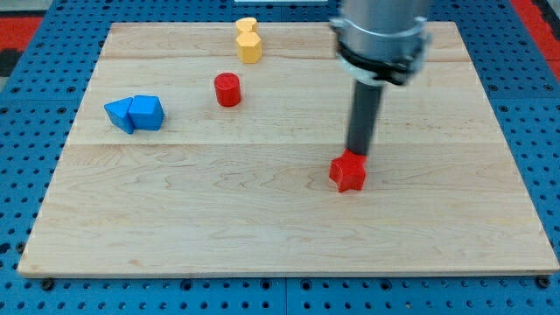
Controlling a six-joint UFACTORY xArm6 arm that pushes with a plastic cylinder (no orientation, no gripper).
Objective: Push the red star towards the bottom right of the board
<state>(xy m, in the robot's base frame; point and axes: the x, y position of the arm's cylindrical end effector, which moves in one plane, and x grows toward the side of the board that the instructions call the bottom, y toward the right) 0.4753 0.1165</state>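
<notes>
A pale wooden board [262, 236] with visible grain lies on a blue perforated base [534, 114], and a strip of red shows at the view's top corners.

The small red star-shaped block [348, 172] sits on the board right of centre, roughly midway between the top and bottom edges and well clear of the bottom right corner. My tip [358, 153], the lower end of the straight dark rod, stands at the star's upper side, touching it or just about; the exact contact cannot be made out. The rod has no jaws and holds nothing. It hangs upright from a wide grey metal collar [382, 35] that fills the top of the view, right of centre.

Further out, a red cylinder-shaped block [227, 89] stands upright in the upper left-centre part of the board, well apart from the star. Above it, near the top edge, two yellow blocks [248, 40] sit pressed together, one behind the other; the nearer looks hexagonal, and the shape of the farther one is hard to tell. Toward the left edge, two blue blocks [135, 114] rest side by side and touching, the left one looking triangular, the right one angular but not clearly readable.
</notes>
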